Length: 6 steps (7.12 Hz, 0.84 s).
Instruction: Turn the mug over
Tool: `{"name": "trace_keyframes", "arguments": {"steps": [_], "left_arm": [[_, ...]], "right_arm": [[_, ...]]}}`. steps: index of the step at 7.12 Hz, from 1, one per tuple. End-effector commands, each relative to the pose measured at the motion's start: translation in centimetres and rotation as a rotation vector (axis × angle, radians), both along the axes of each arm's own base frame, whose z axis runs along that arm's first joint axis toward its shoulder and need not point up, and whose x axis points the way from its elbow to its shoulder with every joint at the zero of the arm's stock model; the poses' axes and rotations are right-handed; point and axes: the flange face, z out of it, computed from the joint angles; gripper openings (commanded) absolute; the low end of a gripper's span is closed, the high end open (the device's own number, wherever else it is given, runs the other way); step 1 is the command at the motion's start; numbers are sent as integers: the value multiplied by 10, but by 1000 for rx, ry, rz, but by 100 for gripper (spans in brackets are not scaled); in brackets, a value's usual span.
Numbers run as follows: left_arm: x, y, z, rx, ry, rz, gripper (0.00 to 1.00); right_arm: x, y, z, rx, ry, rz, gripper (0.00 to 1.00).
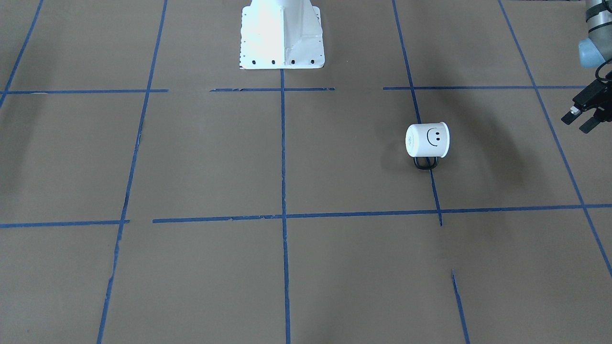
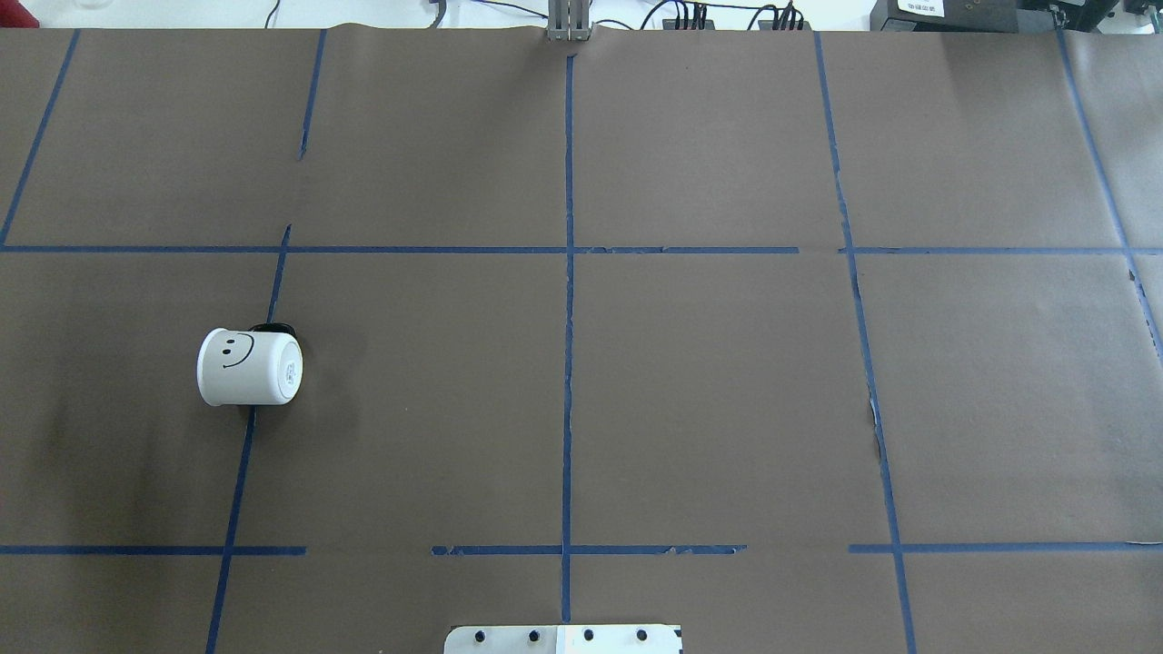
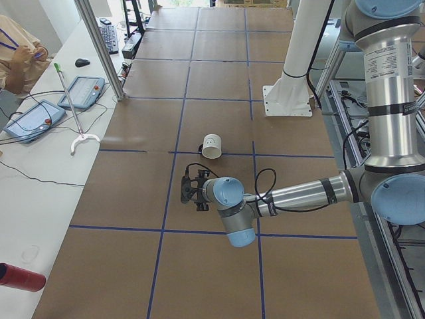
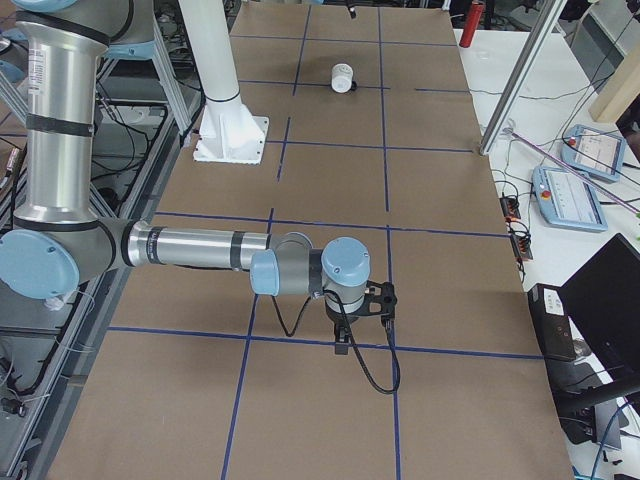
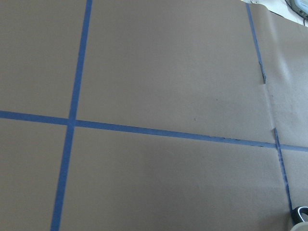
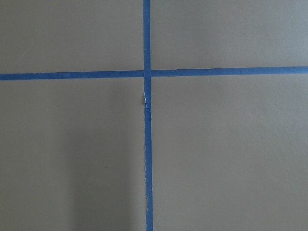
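Note:
The white mug with a black smiley face lies on its side on the brown table, its black handle pointing away from the robot. It also shows in the overhead view, with its base towards the table's middle, and in the side views. Its mouth shows in the left view. My left gripper is open and empty, above the table to the mug's left side and apart from it. My right gripper hangs far from the mug. It is open.
The white robot pedestal stands at the table's robot-side edge. Blue tape lines grid the table. A side bench holds teach pendants, a red cylinder and a person.

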Motion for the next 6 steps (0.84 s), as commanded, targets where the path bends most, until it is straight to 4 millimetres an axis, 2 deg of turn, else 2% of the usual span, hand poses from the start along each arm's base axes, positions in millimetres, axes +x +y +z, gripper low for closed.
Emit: {"name": "trace_keyframes", "arguments": {"steps": [1,2,3,4,5,6], "left_arm": [[19,8,-13,9,103,-12,100],[40,10,-19,3,169,-45,100],[72,-11,-39,-22,230,-59,100],[85,-14,-42,-18,264,-65,100],[80,2,-21,48,310,-50,99],[90,-6,-29,38,364,-42,99]], "right_arm": [[0,0,0,0,0,0,100],[0,0,0,0,0,0,100],[0,0,0,0,0,0,100],[0,0,0,0,0,0,100],[0,0,0,-1,0,1,100],[0,0,0,0,0,0,100]]}}
